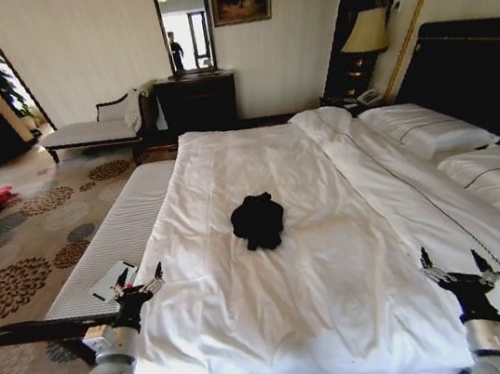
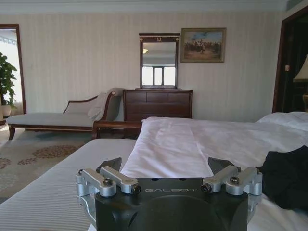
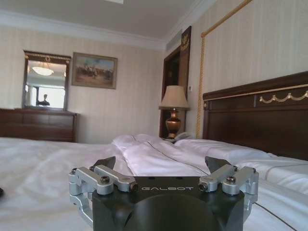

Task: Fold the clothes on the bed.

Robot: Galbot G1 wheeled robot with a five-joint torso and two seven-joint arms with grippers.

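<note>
On the bed point(image 1: 336, 259) lies one crumpled T-shirt point(image 1: 257, 221), both pincers apart.

One word reads clearly here: "GALBOT", in pale capitals across the black housing of the left tool point(image 2: 166, 166), and the same "GALBOT" on the right tool point(image 3: 161, 163). The crumpled black shirt point(image 1: 258, 221) on the bed shows no readable lettering.
</note>
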